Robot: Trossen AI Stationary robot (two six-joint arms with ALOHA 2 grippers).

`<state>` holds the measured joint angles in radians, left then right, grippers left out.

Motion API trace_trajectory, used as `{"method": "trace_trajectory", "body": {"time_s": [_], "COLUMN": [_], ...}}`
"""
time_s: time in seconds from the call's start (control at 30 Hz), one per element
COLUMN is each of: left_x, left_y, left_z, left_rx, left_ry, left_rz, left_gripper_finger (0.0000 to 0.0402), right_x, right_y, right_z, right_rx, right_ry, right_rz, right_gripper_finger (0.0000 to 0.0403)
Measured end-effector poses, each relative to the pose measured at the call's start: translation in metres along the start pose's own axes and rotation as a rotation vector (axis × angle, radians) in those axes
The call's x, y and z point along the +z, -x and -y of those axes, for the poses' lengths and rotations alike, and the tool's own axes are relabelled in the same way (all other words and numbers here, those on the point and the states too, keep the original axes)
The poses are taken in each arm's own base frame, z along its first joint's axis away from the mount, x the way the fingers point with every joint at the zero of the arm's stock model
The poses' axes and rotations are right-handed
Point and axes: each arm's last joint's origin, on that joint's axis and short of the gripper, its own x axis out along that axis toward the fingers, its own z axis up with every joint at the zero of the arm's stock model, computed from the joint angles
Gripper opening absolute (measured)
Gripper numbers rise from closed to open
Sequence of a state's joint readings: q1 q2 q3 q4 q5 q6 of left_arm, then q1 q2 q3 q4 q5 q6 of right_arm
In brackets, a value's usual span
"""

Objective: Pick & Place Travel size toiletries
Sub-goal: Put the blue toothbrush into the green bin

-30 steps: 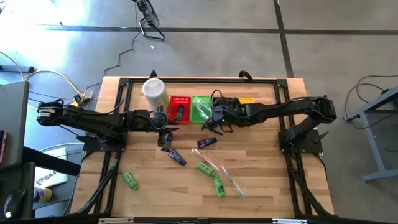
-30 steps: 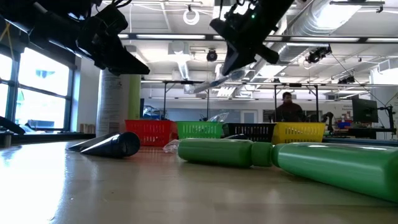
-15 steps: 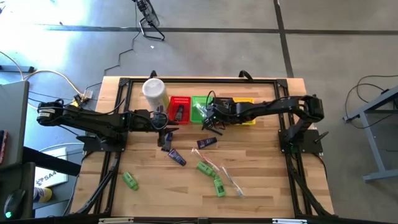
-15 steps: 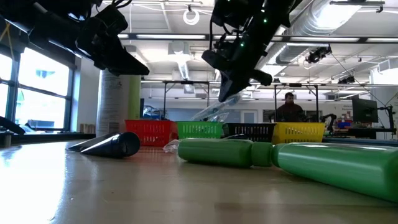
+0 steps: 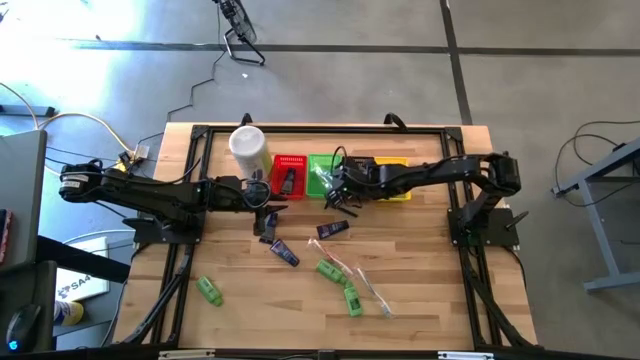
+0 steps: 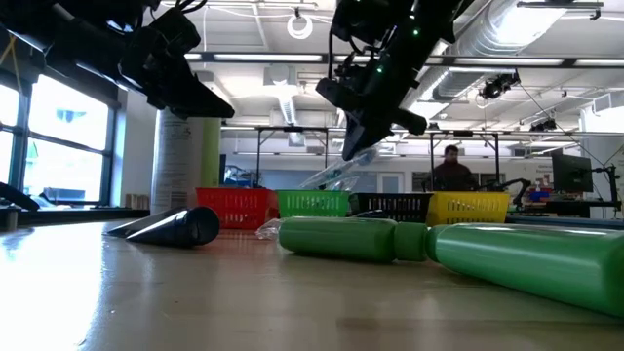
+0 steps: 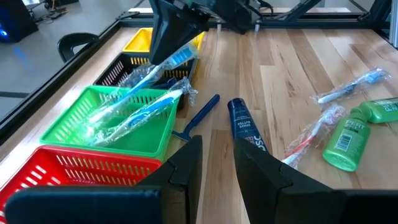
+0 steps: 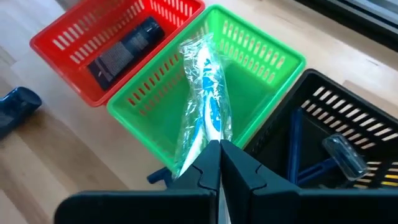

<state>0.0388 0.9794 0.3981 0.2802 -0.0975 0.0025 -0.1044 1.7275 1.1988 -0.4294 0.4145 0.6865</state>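
Unmoved since half a second ago: right tool (image 8: pixel 219 163) over green basket (image 8: pixel 261 56), pinching wrapped toothbrush (image 8: pixel 202 118); left tool (image 7: pixel 216 163) spread, waiting above bench (image 5: pixel 420 280).

My right arm stretches across from its base toward the middle, its tool (image 5: pixel 335 187) tipped downward with both fingers (image 8: pixel 211 167) pressed together on a wrapped stick (image 8: pixel 202 106). My left arm reaches in from the other side, its tool (image 5: pixel 262 198) held above the desk, fingers (image 7: pixel 186 163) slightly parted and gripping nothing.
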Motion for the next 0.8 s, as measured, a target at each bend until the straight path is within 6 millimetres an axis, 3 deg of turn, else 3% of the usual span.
{"method": "trace_trajectory", "body": {"time_s": [0.13,0.37,0.5,0.63,0.8], "left_x": [0.000,0.000,0.000,0.000,0.000], "left_y": [0.000,0.000,0.000,0.000,0.000], "left_z": [0.000,0.000,0.000,0.000,0.000], "left_rx": [0.000,0.000,0.000,0.000,0.000], "left_ry": [0.000,0.000,0.000,0.000,0.000], "left_rz": [0.000,0.000,0.000,0.000,0.000], "left_gripper_finger": [0.0088,0.0088,0.0088,0.0088,0.0088], "right_x": [0.000,0.005,0.005,0.004,-0.003], "right_y": [0.000,0.000,0.003,0.013,0.026], "right_z": [0.000,-0.002,-0.006,-0.001,0.012], "right_rx": [-0.005,-0.016,0.003,-0.018,-0.082], "right_ry": [0.007,-0.004,0.047,0.084,0.134], "right_rz": [0.003,0.078,0.098,0.059,-0.050], "right_gripper_finger": [0.0022,0.0105,0.0131,0.0116,0.0060]}}
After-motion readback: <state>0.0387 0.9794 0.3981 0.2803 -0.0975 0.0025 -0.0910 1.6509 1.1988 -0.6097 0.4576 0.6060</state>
